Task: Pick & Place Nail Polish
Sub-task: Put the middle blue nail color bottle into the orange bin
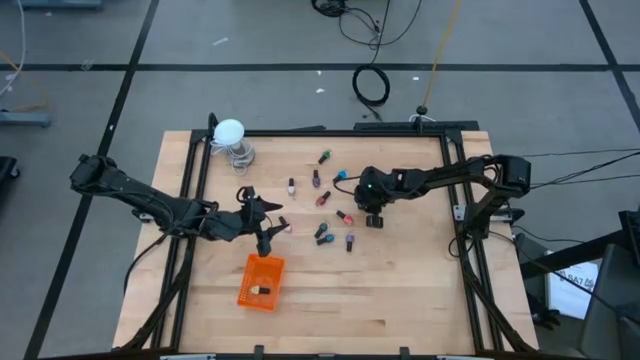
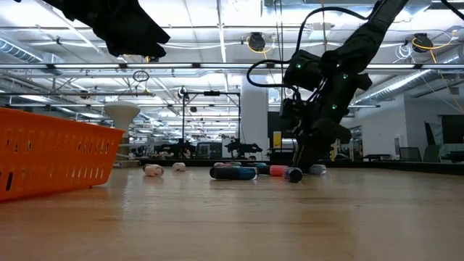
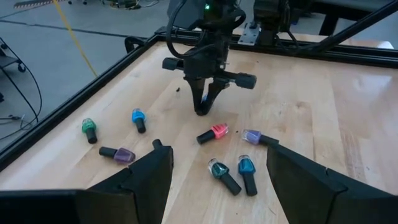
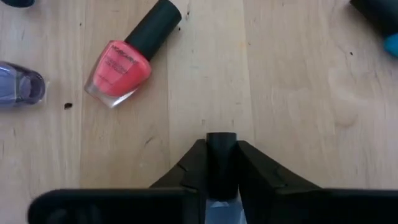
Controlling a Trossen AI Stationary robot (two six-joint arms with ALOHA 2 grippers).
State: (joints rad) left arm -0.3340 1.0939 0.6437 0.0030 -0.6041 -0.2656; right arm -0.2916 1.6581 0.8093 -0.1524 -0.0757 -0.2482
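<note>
Your right gripper (image 3: 202, 111) stands tip-down on the table, fingers pinched on a dark-capped nail polish bottle (image 4: 221, 163), beside the coral bottle (image 4: 127, 59). Your left gripper (image 1: 262, 224) hovers wide open near the orange tray (image 1: 248, 285), likely awaiting its turn.

pale grained wood table (image 1: 400, 290), perforated orange plastic tray (image 1: 262, 281), glossy glass bottles (image 4: 119, 70)

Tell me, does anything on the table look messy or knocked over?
Yes. The nail polish bottles lie tipped on their sides, scattered over the table's middle; only one sits in the orange tray. The right gripper is shut on a dark-capped bottle. The left gripper is open.
</note>
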